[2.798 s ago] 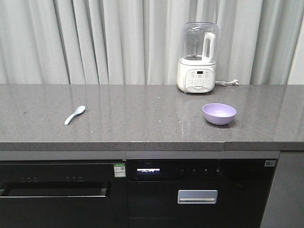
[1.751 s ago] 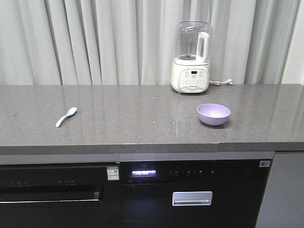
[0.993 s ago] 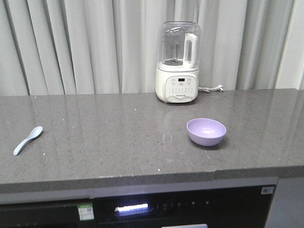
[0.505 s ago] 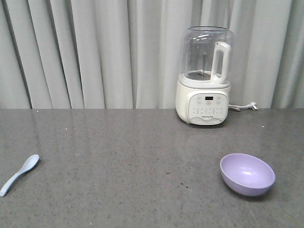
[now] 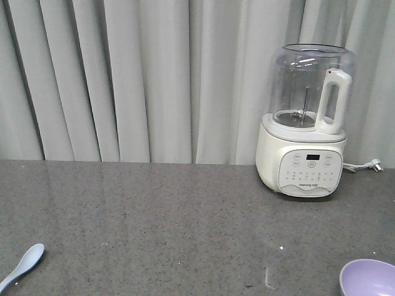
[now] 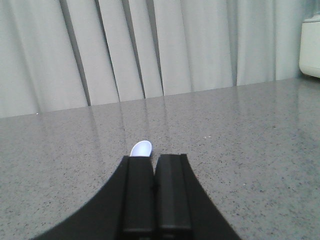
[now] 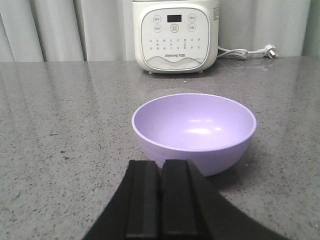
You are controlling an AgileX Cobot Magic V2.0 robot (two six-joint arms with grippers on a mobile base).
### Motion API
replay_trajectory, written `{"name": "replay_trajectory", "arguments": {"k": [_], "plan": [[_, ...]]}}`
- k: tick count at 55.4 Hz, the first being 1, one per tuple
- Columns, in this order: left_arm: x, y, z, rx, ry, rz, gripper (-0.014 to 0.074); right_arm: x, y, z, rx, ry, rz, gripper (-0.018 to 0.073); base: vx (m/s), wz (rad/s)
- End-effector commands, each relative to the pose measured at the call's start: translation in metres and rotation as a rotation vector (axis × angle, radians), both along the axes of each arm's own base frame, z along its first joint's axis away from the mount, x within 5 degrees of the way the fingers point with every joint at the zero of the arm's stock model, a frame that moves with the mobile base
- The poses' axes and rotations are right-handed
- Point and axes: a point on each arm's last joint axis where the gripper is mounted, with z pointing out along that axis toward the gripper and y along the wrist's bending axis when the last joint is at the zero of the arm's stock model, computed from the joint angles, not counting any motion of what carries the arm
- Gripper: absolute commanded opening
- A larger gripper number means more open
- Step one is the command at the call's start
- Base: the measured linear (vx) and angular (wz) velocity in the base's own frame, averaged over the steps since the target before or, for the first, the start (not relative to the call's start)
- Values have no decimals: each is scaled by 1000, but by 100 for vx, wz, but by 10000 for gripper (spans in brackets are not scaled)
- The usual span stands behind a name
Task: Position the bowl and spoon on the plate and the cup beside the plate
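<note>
The pale blue spoon [image 5: 21, 265] lies on the grey counter at the lower left of the front view; in the left wrist view its scoop [image 6: 141, 149] peeks out just beyond my left gripper [image 6: 155, 159], which is shut and empty. The lavender bowl [image 5: 369, 279] sits at the lower right corner of the front view. In the right wrist view the bowl [image 7: 194, 130] stands upright and empty right in front of my right gripper [image 7: 161, 163], also shut with nothing in it. Plate and cup are out of view.
A white blender [image 5: 305, 123] with a clear jug stands at the back right of the counter [image 5: 160, 228], its base [image 7: 175, 35] just behind the bowl, with its cord and plug [image 7: 270, 49] trailing right. Grey curtains [image 5: 136, 80] hang behind the counter.
The front view has closed in on the counter: the cabinet fronts dropped out of sight, the blender grew larger, and spoon and bowl slid toward the lower corners.
</note>
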Motion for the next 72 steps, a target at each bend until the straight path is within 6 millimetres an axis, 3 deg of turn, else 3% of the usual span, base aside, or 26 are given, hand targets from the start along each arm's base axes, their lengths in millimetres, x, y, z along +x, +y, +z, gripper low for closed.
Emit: {"name": "replay_trajectory", "arguments": {"k": [1,72], "plan": [[-3,0,17,-27,-123,-5,3,0,0,7,-9,-85,1,-6,14,0],[-3,0,17,-27,-123,-5,3,0,0,7,-10,-85,1,-6,4,0]]}}
